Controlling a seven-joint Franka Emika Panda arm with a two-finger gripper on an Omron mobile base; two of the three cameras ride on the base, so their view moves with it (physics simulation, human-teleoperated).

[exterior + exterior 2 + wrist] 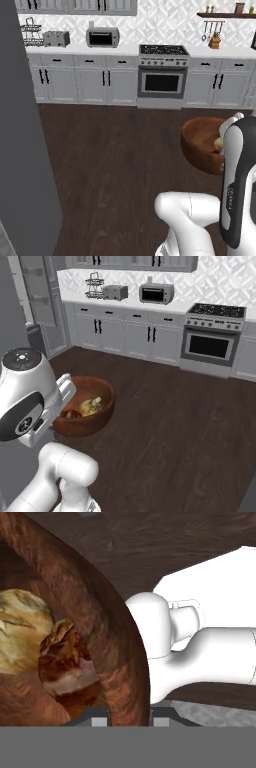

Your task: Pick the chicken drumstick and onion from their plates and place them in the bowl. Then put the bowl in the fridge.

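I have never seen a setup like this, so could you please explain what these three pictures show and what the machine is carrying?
It is a white robot arm on a driving base in a rendered kitchen. Two pictures come from cameras on the base, behind the arm to its left and right; the third from a camera on its hand. The arm carries a wide reddish-brown wooden bowl above the dark wood floor. Its fingers straddle the bowl's rim. Inside lie a yellowish-tan onion and a reddish-brown chicken drumstick. Behind stand grey cabinets and an oven.
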